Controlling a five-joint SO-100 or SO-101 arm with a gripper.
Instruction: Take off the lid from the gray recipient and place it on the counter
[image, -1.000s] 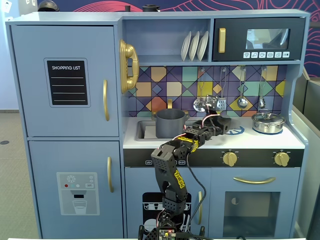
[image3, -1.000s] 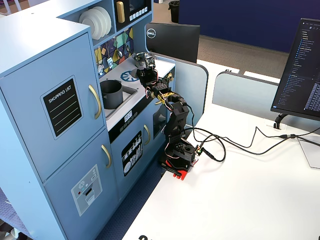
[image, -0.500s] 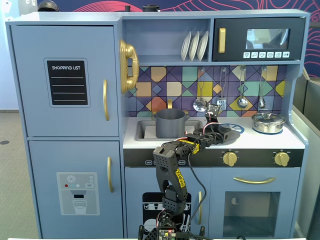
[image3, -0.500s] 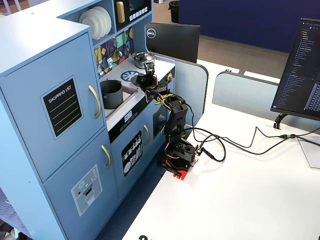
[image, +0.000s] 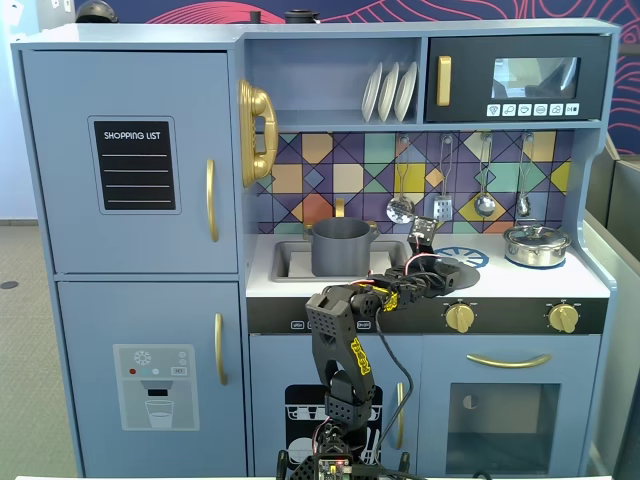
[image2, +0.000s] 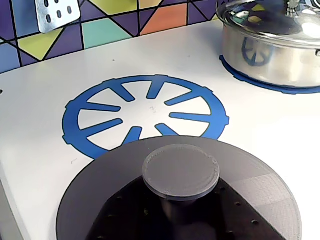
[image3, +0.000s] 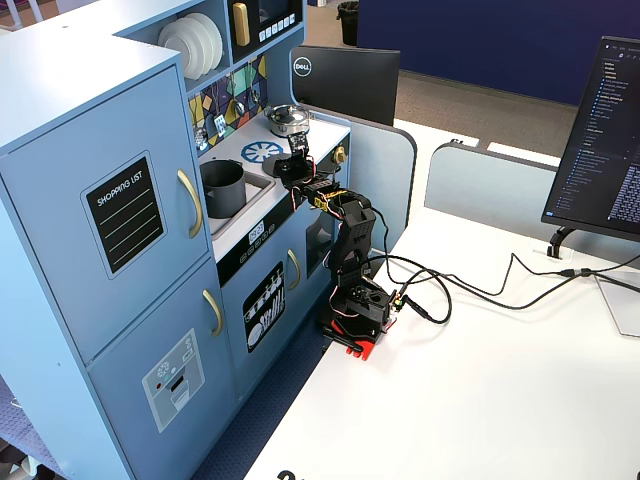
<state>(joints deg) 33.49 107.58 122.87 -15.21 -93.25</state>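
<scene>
The dark-gray lid (image2: 125, 170) with its round knob (image2: 181, 171) lies low on the white counter (image2: 40, 130), overlapping the front edge of the blue burner mark (image2: 145, 107). My gripper (image2: 180, 207) reaches over it, with dark jaws on both sides of the knob's stem, shut on it. In a fixed view the lid (image: 452, 271) sits under the gripper (image: 438, 268), right of the sink. The gray pot (image: 343, 248) stands open in the sink, left of the gripper. It also shows in the other fixed view (image3: 222, 188).
A shiny silver pot (image2: 270, 50) with its own lid stands on the second burner mark, back right (image: 536, 245). Utensils (image: 400, 208) hang on the tiled backsplash behind. The sink's rim (image: 283, 262) lies left of the lid. The counter's front edge carries gold knobs (image: 460, 317).
</scene>
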